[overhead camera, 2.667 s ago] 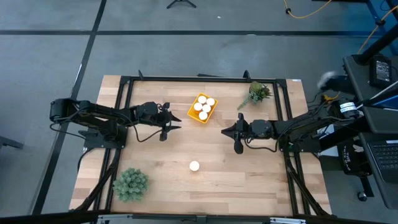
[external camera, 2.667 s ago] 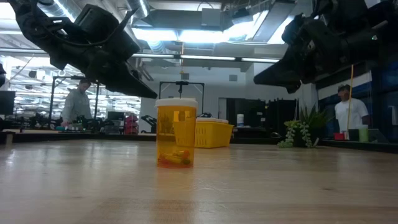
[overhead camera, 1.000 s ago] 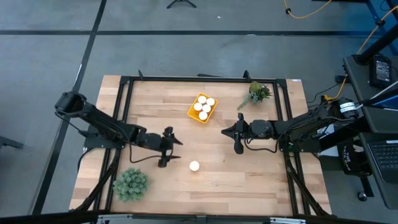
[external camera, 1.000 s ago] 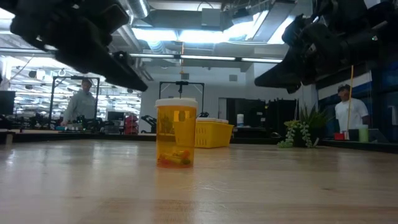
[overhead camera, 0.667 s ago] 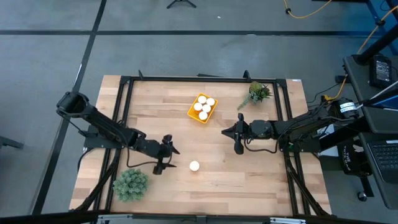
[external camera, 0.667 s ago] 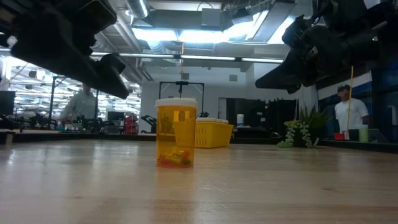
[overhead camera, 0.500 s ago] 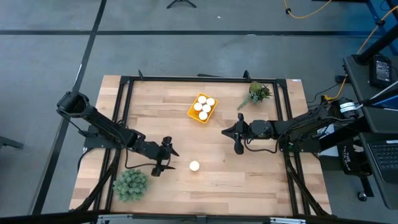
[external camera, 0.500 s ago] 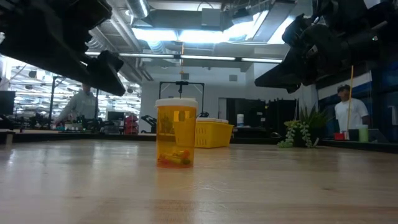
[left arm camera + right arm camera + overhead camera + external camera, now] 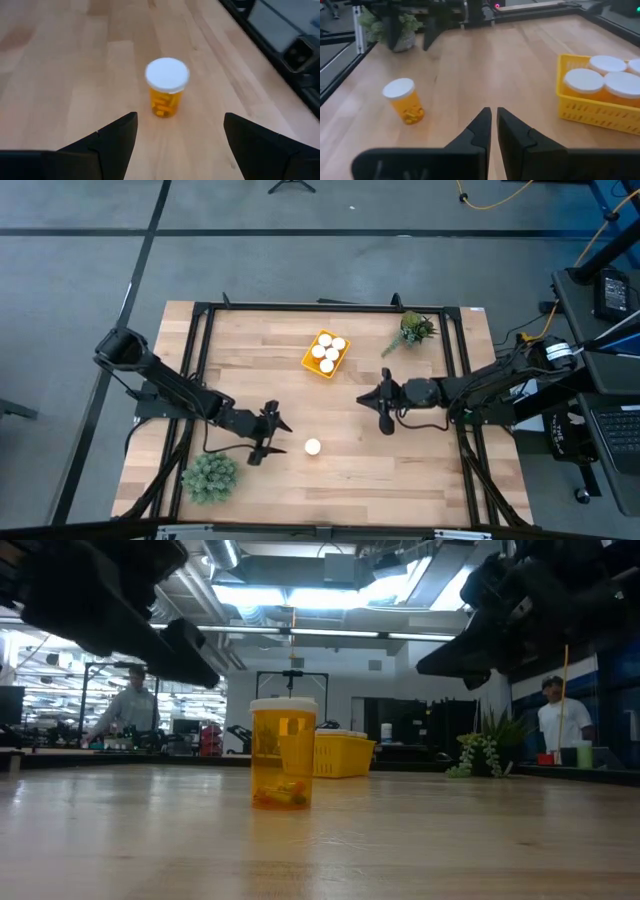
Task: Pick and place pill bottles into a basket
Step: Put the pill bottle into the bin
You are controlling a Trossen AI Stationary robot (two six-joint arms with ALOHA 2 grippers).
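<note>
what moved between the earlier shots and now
The left tool swung from beside the basket toward the table's near side, open, now just left of the lone pill bottle. Nothing was grasped. The right tool barely shifted; bottle and basket stayed put.

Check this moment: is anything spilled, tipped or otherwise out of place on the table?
Nothing stands out. The one orange pill bottle with a white cap outside the yellow basket stands upright on the wooden table, capped and unspilled. The open left gripper faces it without touching; the shut right gripper waits apart.
</note>
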